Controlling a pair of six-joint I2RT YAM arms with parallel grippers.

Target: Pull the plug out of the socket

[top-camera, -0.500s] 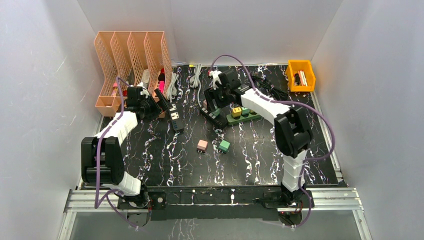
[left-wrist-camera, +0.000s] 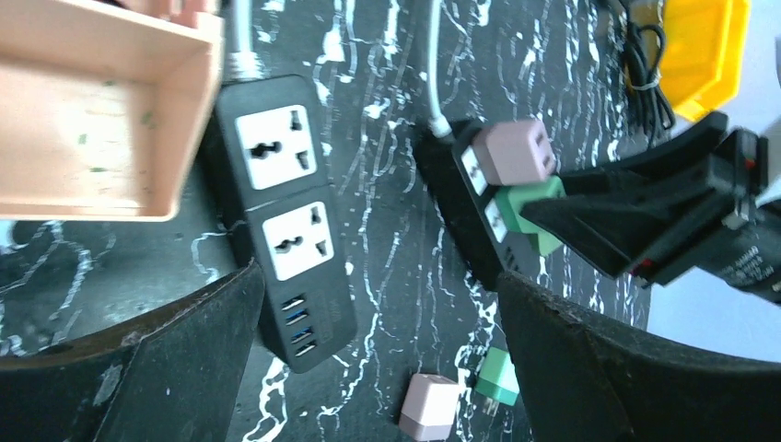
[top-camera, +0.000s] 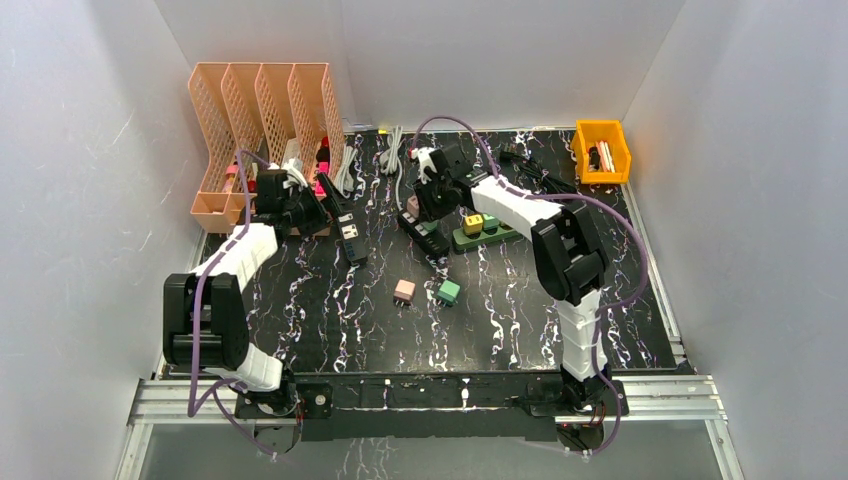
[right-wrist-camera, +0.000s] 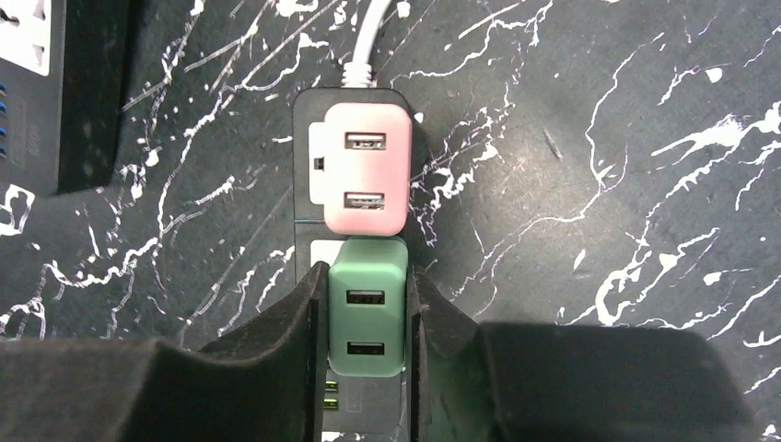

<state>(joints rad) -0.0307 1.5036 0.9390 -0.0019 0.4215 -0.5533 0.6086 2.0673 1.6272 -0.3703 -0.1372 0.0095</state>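
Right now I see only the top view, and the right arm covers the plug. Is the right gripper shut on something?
Observer: Yes. In the right wrist view the right gripper is shut on the green plug, with one finger on each side.
Operator: Is another plug close to it?
Observer: A pink plug sits right beside it in the same black power strip, on the side of the white cable.
Operator: And the left gripper?
Observer: It is open and holds nothing. Below it lies a second power strip.
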